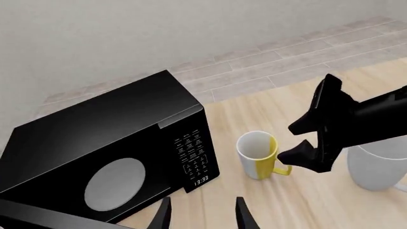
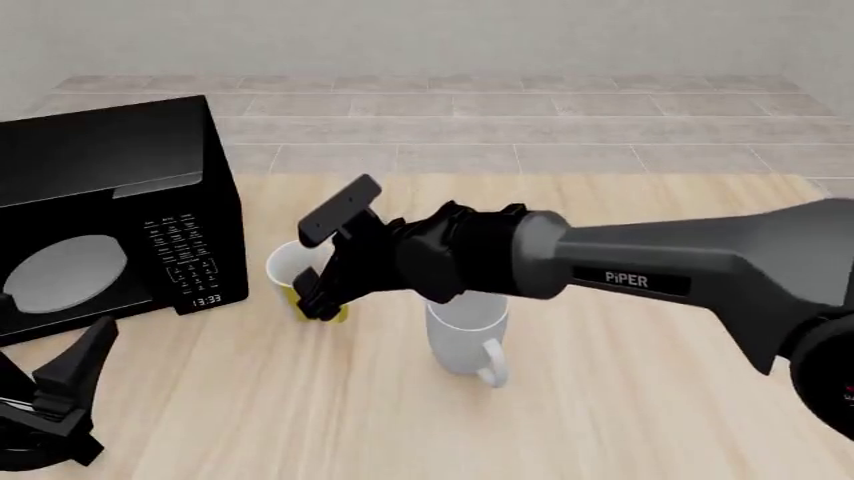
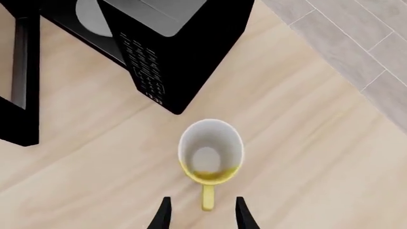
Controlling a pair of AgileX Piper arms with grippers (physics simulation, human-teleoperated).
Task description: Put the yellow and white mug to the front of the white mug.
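On the wooden table (image 2: 641, 400) the yellow mug (image 2: 296, 272) stands upright just right of the black microwave (image 2: 114, 215), near the keypad side with its lit clock reading 13:33. From the front view it sits at about ten o'clock of the white mug (image 2: 467, 335), close by but apart. The white mug is also upright, its loop handle turned toward five o'clock, nearer the camera.

The right arm (image 2: 667, 270) reaches across from three o'clock, passing over the white mug and hiding most of its rim. Its right claw (image 2: 327, 262) hangs above the yellow mug's handle side, tilted downward. In the right wrist view the two fingertips (image 3: 164, 214) stand apart on either side of the yellow handle (image 3: 207, 198), with clear gaps both ways; the claw is open and holds nothing. That view looks straight down into the mug (image 3: 210, 152), white inside with a yellow band on the handle side.

The left wrist view shows the same mug (image 1: 258, 155) between microwave and white mug (image 1: 376, 164), its handle pointing toward the white mug, and the right claw (image 1: 311, 138) just above that handle.

The left claw (image 2: 60, 400) rests low at about eight o'clock of the front view, in front of the microwave and well apart from both mugs. Its fingers (image 1: 162, 217) are spread, empty.
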